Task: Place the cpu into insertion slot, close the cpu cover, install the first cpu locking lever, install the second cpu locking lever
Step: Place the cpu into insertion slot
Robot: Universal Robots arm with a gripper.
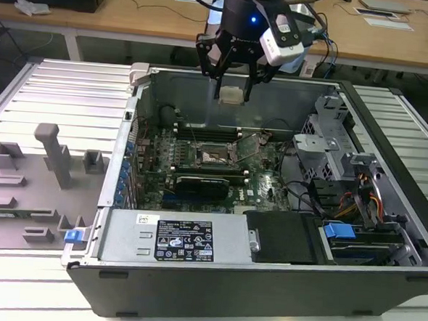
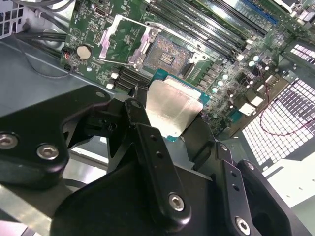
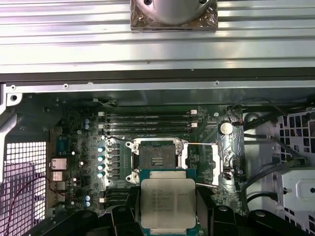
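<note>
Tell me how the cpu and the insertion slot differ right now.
The cpu has a smooth silvery top; the insertion slot is dark with a speckled pin field. The cpu hangs in the gripper, jaws closed on its edges; the insertion slot lies empty on the motherboard. Both are square.

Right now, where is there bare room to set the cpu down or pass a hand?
The hand holds the cpu over the case. Bare: the insertion slot, between memory slots and graphics card; the ribbed table beyond the grey fixtures. Crowded: cables at the exterior view's right.
</note>
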